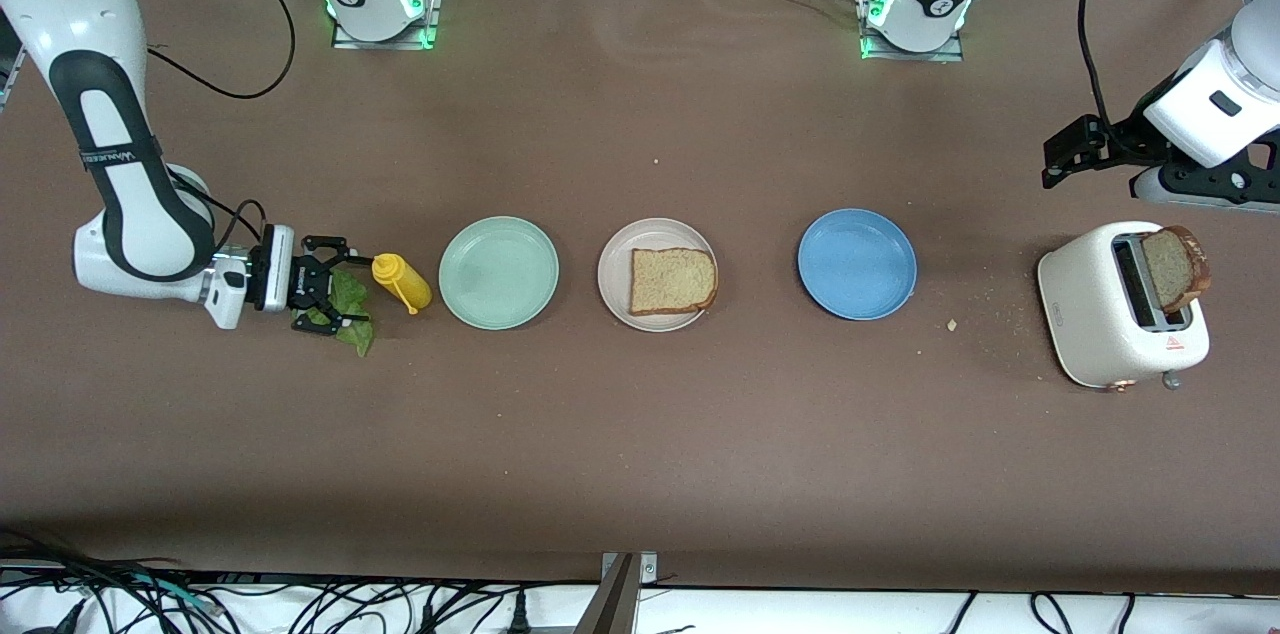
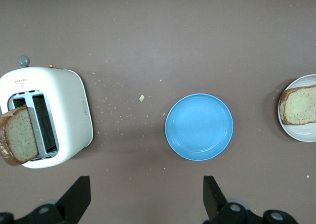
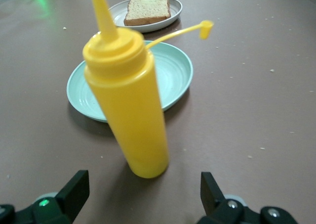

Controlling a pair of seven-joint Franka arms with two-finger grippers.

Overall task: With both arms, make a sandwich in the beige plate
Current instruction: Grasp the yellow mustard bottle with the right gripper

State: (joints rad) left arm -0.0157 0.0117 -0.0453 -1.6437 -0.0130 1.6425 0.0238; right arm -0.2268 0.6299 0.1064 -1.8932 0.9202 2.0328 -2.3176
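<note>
Beside lettuce (image 1: 350, 306), yellow squeeze bottle (image 1: 401, 281) facing right gripper (image 1: 335, 286), both grippers' jaws apart, left gripper (image 2: 146, 204) near toaster (image 1: 1120, 306).

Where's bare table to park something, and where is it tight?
Free: the wide strip nearer the front camera than the plate row; also between the blue plate and toaster. Crowded: right gripper, open over the lettuce, beside the yellow bottle and mint plate.

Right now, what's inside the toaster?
One bread slice sticks up out of one toaster slot, leaning a bit. The other slot looks dark and empty. The slice's lower part is hidden down inside.
</note>
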